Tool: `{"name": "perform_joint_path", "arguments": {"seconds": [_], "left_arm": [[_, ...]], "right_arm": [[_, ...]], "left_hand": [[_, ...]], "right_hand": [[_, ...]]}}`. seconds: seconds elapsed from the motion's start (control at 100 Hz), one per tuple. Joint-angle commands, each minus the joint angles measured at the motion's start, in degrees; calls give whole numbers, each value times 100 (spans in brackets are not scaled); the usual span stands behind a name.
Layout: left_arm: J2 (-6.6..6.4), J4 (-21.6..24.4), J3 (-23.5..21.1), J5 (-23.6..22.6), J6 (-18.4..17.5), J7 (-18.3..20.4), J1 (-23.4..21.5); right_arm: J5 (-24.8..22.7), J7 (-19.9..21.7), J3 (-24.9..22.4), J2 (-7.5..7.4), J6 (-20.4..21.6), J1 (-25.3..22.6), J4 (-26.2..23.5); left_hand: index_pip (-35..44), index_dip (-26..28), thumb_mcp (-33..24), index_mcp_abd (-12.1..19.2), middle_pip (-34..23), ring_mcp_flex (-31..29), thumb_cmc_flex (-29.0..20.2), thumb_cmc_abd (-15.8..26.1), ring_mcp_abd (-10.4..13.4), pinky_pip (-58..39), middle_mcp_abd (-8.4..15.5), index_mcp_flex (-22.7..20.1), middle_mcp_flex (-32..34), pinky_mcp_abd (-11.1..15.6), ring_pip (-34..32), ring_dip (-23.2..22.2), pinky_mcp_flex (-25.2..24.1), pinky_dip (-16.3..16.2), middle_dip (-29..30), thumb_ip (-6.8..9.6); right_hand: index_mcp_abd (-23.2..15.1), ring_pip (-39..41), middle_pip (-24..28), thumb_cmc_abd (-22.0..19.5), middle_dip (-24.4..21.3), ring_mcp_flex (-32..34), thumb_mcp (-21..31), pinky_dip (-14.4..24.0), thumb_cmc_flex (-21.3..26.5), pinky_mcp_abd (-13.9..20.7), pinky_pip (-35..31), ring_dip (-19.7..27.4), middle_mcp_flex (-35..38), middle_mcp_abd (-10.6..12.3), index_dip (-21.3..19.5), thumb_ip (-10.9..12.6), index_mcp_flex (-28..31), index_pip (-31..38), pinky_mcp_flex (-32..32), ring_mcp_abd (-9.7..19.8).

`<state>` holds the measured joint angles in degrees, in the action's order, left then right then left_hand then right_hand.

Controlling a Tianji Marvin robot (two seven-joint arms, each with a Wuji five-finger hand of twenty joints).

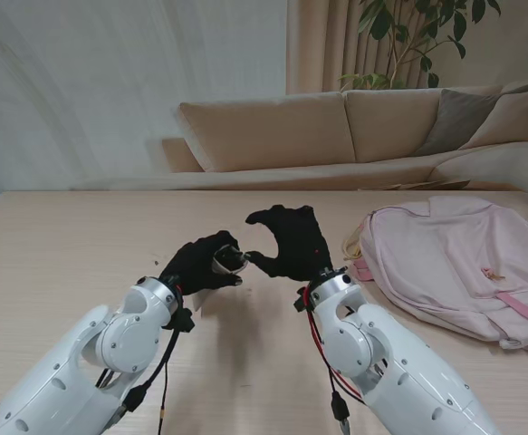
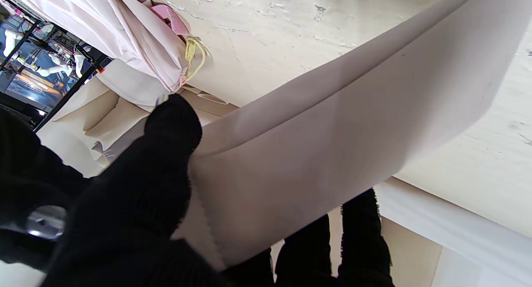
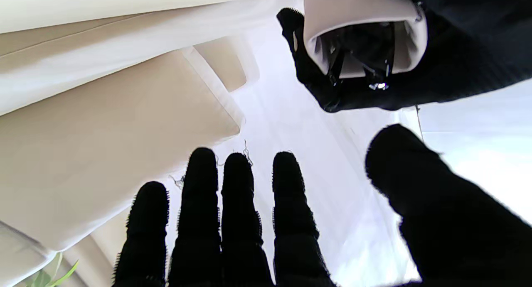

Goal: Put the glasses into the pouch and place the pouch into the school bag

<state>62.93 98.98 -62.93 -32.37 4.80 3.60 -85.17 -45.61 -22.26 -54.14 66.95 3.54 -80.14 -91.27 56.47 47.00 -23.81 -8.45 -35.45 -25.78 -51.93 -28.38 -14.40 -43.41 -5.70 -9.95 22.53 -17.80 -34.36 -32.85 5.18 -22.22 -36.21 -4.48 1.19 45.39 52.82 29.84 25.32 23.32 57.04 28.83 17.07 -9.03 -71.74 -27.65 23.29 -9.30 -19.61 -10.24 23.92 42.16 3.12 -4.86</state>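
At the bottom corners of the stand's view both white arms rise toward the frame's centre. The left hand [image 1: 200, 263], in a black glove, is curled around the pale pouch [image 2: 316, 145], thumb on one face and fingers under the other; the pouch's open mouth [image 3: 363, 38] faces the right hand. The dark glasses [image 3: 360, 54] sit inside that mouth, lens and hinge just visible. Just right of centre, the right hand [image 1: 289, 243] is raised with its fingers [image 3: 237, 204] curved and its thumb apart, holding nothing, very close to the pouch but not touching it. Farther right on the light wooden table [image 1: 64, 245] the pink school bag [image 1: 454, 267] lies flat, well apart from both hands. Beyond the table stands a beige sofa [image 1: 336, 127].
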Motion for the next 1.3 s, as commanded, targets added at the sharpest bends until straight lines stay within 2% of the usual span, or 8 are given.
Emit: {"name": "perform_joint_path", "arguments": {"seconds": [0.0,0.15,0.25,0.45,0.62,0.94,1.09,1.29], "left_arm": [[35,86,-30,-3,16,61,-31],[46,108,-56,-16,36,4,-55],[54,91,-45,0,27,-27,-44],[57,93,-21,29,-30,-37,-35],[61,127,-25,20,-36,-63,-55],[68,117,-10,54,-90,-94,-71],[76,107,15,77,-82,-112,-48],[76,119,-6,51,-69,-131,-83]], "right_arm": [[33,47,-67,-34,88,-146,-118],[83,72,-238,-70,664,-371,-211],[-30,104,-214,-111,799,-419,-210],[123,299,2,-98,573,-363,-196],[180,225,171,-61,520,-276,-74],[226,252,331,-42,295,-217,35],[221,368,354,-64,212,-239,4],[223,307,147,-74,432,-368,-86]], "left_hand": [[527,227,-108,144,9,-35,-128,708,-116,-79,-44,-376,-21,-159,-8,-66,-100,-57,-52,143],[524,236,-92,153,13,-29,-98,712,-120,-81,-52,-377,-25,-161,-7,-64,-104,-58,-49,141],[519,238,-90,152,20,-26,-65,707,-125,-80,-58,-381,-28,-161,-7,-64,-108,-58,-46,146],[503,244,-118,149,30,-33,-31,708,-121,-83,-50,-381,-35,-154,-9,-63,-109,-59,-40,154],[476,243,-147,152,29,-24,-19,703,-118,-90,-54,-373,-36,-156,-7,-63,-97,-61,-39,154],[477,266,-174,150,23,-38,-34,697,-118,-99,-64,-388,-25,-149,-17,-65,-95,-66,-40,145],[487,276,-152,157,20,-37,-36,711,-115,-97,-51,-396,-18,-146,-17,-64,-97,-65,-40,130],[497,283,-125,164,17,-53,-71,724,-109,-97,-45,-405,11,-145,-21,-64,-98,-65,-40,127]], "right_hand": [[-35,-273,-185,-220,-141,-267,-90,-138,-258,149,280,151,-243,186,160,276,-193,121,111,217],[-835,-550,-564,-275,-259,-85,580,-243,-303,141,439,279,173,539,272,247,862,219,117,470],[-1344,-819,-797,-356,-334,-356,699,-417,-437,163,776,394,-233,737,277,203,942,89,137,663],[-1061,-1258,-1058,-365,-460,-542,728,-581,-444,170,1144,614,-471,1031,378,220,578,-147,162,907],[-731,-1352,-1212,-282,-508,-319,1147,-558,-407,163,1141,661,35,1439,444,208,863,-196,147,1160],[-408,-1282,-1270,-281,-489,-83,1243,-444,-216,128,830,617,581,1248,584,172,1482,-399,131,1200],[-839,-1288,-1386,-332,-527,-94,1158,-446,-286,112,793,613,741,1352,597,155,1621,-415,136,1148],[-1563,-1152,-1053,-433,-380,-395,620,-553,-509,147,1016,547,-52,755,423,201,798,-230,147,887]]}}
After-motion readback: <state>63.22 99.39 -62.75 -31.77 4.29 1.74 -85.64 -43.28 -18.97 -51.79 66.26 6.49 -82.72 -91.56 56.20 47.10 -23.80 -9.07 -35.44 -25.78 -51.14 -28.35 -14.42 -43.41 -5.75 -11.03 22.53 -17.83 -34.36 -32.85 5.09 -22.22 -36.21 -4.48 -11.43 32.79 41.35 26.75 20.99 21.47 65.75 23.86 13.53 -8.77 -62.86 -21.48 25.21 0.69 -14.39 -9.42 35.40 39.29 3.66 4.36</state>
